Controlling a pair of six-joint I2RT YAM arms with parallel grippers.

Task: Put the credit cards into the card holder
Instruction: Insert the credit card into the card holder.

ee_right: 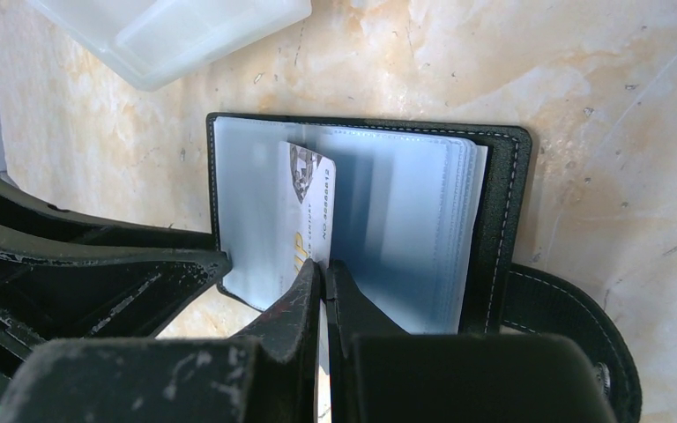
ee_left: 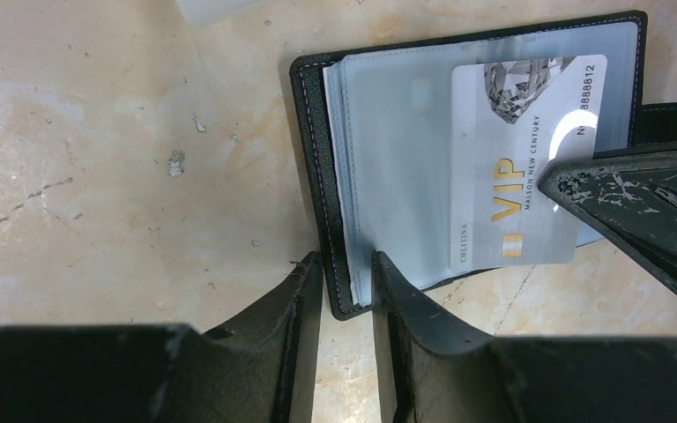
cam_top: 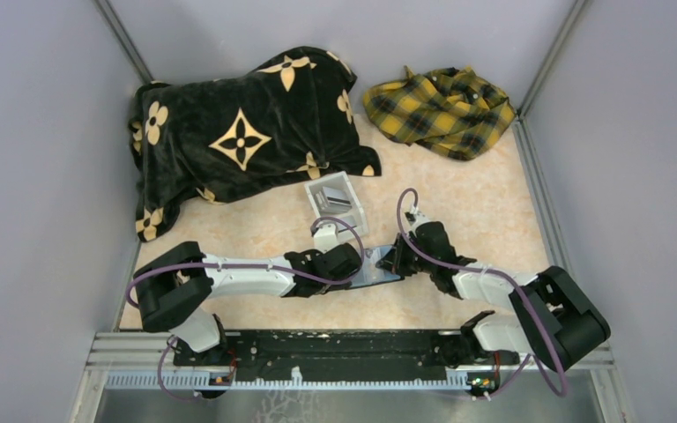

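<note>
The black card holder (ee_left: 310, 159) lies open on the table, its grey sleeves (ee_right: 405, 220) facing up and its strap (ee_right: 573, 326) out to one side. My left gripper (ee_left: 344, 269) straddles a corner of its cover and sleeve stack and is shut on it. A silver VIP credit card (ee_left: 511, 176) lies over the sleeves, one end sticking out past the holder's edge. My right gripper (ee_right: 323, 269) is shut on the middle of the card's long side. Whether the card's far end sits inside a slot I cannot tell. In the top view both grippers (cam_top: 361, 260) (cam_top: 397, 257) meet at the holder (cam_top: 379, 273).
A clear-white open box (cam_top: 335, 201) with more cards in it stands just beyond the holder; its corner shows in the right wrist view (ee_right: 176, 31). A black flowered blanket (cam_top: 238, 132) and a yellow plaid cloth (cam_top: 441, 110) lie at the back. Walls close in both sides.
</note>
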